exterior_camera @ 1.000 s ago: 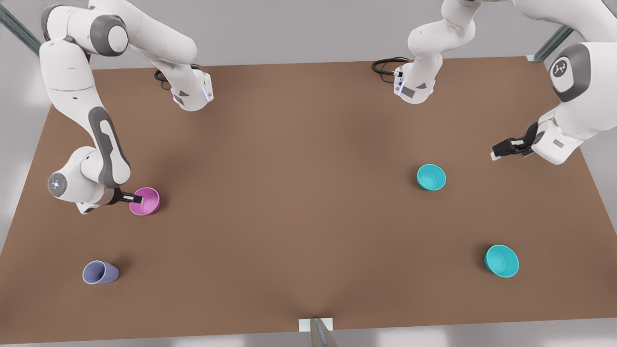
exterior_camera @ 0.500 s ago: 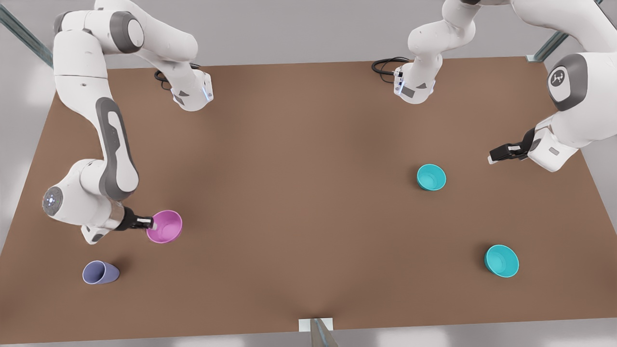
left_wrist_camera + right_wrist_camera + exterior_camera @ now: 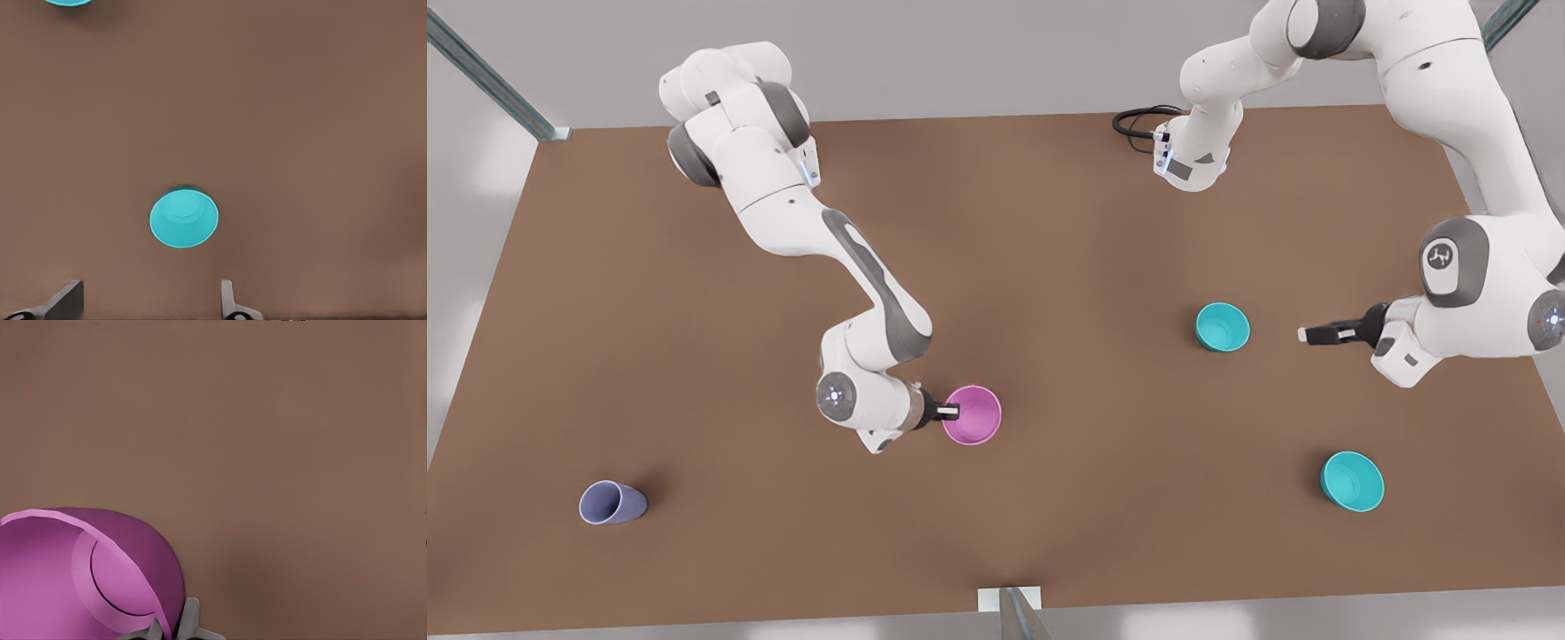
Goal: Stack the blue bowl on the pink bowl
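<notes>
The pink bowl (image 3: 975, 416) hangs near the table's middle, tilted, with my right gripper (image 3: 950, 412) shut on its rim. In the right wrist view the pink bowl (image 3: 67, 577) sits right against the right gripper (image 3: 175, 628). A blue bowl (image 3: 1223, 326) rests on the table at the front view's right. My left gripper (image 3: 1309, 334) hovers open just to the right of it, apart from it. The left wrist view shows this blue bowl (image 3: 183, 218) ahead of the open left gripper (image 3: 147, 305).
A second teal bowl (image 3: 1352, 481) lies nearer the front edge on the front view's right. A lavender cup (image 3: 611, 503) stands upright at the front left. Both arm bases and a black cable (image 3: 1138, 120) stand along the far edge.
My right gripper has carried the pink bowl from the front view's left side toward the middle of the table. My left gripper has moved closer to the blue bowl.
</notes>
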You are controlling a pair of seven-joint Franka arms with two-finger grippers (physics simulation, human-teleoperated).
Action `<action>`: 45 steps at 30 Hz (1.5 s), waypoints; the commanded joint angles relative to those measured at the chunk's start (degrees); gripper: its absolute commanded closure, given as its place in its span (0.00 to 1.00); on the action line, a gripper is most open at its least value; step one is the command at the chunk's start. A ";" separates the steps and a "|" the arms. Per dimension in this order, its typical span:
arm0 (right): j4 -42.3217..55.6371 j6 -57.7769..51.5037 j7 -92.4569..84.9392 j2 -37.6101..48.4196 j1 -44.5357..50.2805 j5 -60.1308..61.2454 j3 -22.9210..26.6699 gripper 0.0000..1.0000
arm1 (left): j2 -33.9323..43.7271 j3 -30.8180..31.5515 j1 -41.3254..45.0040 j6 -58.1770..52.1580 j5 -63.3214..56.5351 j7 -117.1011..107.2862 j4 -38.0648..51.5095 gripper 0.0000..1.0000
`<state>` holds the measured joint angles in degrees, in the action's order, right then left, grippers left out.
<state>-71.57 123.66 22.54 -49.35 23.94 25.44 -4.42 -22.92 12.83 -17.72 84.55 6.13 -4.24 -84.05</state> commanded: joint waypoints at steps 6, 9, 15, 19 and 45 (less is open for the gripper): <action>0.11 6.94 31.17 -1.80 0.05 -1.27 0.37 0.00 | 0.33 0.01 -1.52 26.34 1.08 9.42 -21.84 0.00; 0.11 8.44 31.08 -1.89 0.32 -1.27 0.37 0.00 | 1.65 -0.26 -3.20 34.18 2.49 20.06 -29.59 0.00; 2.92 -5.78 28.71 0.57 -4.59 -6.72 2.75 0.00 | -1.25 -0.26 -2.32 43.50 4.42 20.41 -36.10 0.00; 5.30 -35.14 10.09 7.78 -18.40 -7.95 2.48 0.00 | -3.00 -0.17 -2.23 45.26 4.51 20.50 -37.42 0.00; 0.81 -51.85 -22.27 38.19 -24.82 -23.86 5.12 0.00 | -26.38 -0.26 32.13 32.78 5.47 -24.76 19.80 0.79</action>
<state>-70.78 72.43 11.46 -11.15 -0.86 1.50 0.69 -48.90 12.55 13.77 120.01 11.86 -2.75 -65.27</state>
